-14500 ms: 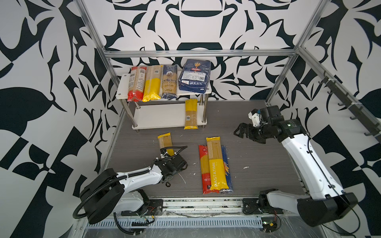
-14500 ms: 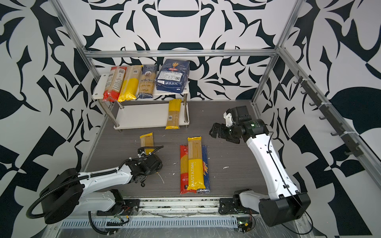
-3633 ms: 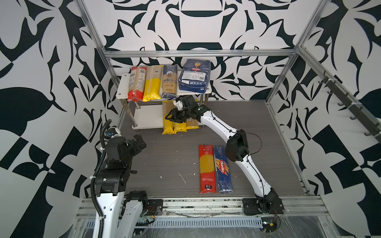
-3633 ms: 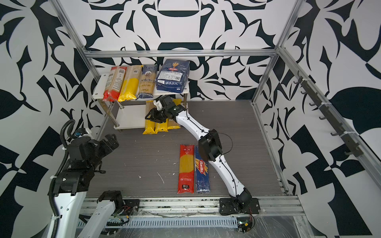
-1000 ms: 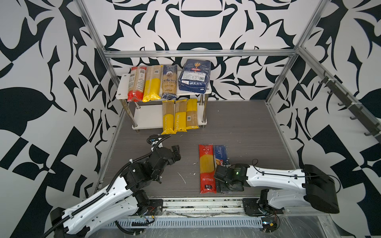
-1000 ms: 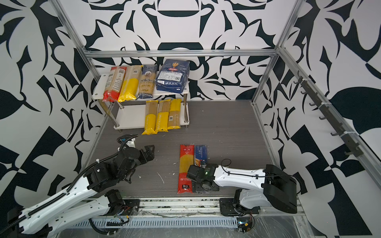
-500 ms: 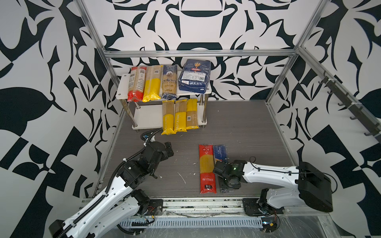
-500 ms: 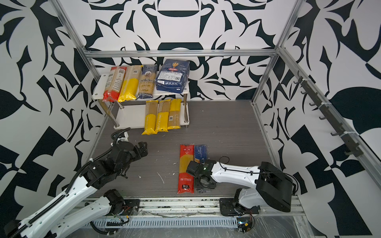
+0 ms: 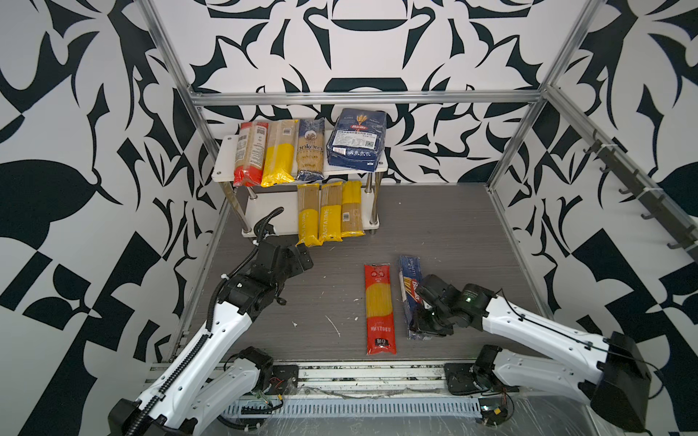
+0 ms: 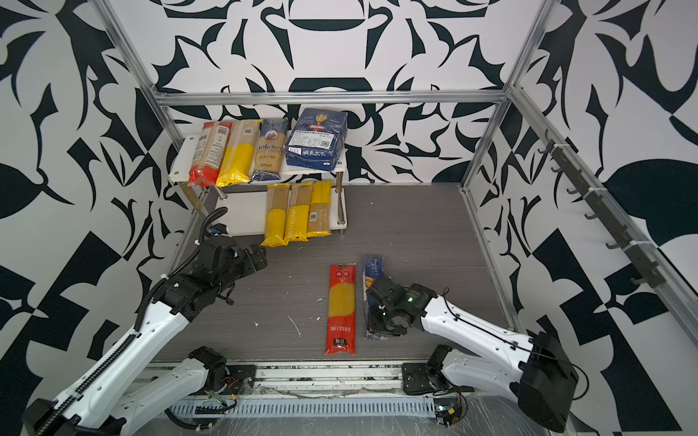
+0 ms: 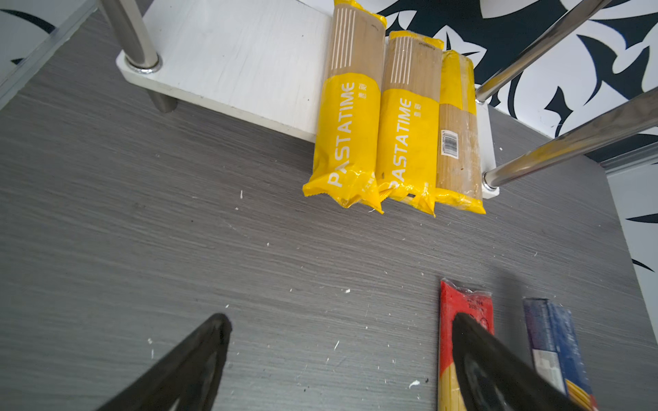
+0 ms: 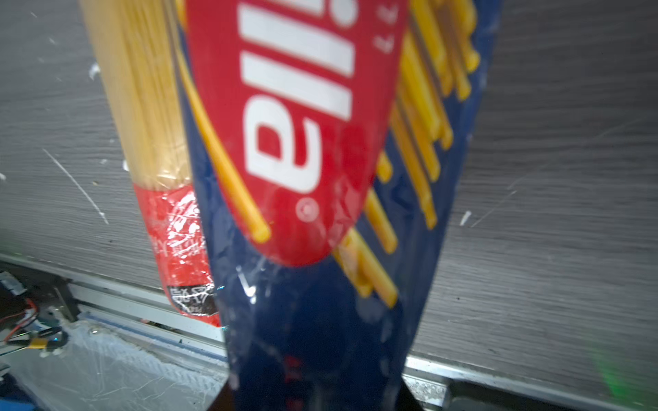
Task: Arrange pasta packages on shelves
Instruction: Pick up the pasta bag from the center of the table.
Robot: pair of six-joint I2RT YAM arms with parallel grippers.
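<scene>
The shelves (image 9: 223,160) stand at the back left. Their top board carries red, yellow and dark-blue pasta packages (image 9: 279,151) and a wide Barilla bag (image 9: 357,139). Three yellow packs (image 9: 328,211) (image 11: 402,117) lie on the lower board (image 11: 231,60), overhanging its front. A red pack (image 9: 379,305) (image 12: 178,227) lies on the table. Beside it, my right gripper (image 9: 425,319) is shut on the near half of a dark-blue spaghetti pack (image 9: 409,271) (image 12: 302,320), which hides the jaws in the right wrist view. My left gripper (image 9: 305,257) (image 11: 341,331) hangs open and holds nothing, in front of the shelves.
Aluminium frame bars (image 9: 362,98) run round the table. A front rail (image 9: 362,372) with cables lies along the near edge. A bar of hooks (image 9: 642,188) lines the right wall. White crumbs (image 9: 332,326) dot the grey tabletop.
My right gripper has closed from wide open onto the dark-blue pack and its arm has swung out to the right. My left gripper has moved back toward the shelves, still open.
</scene>
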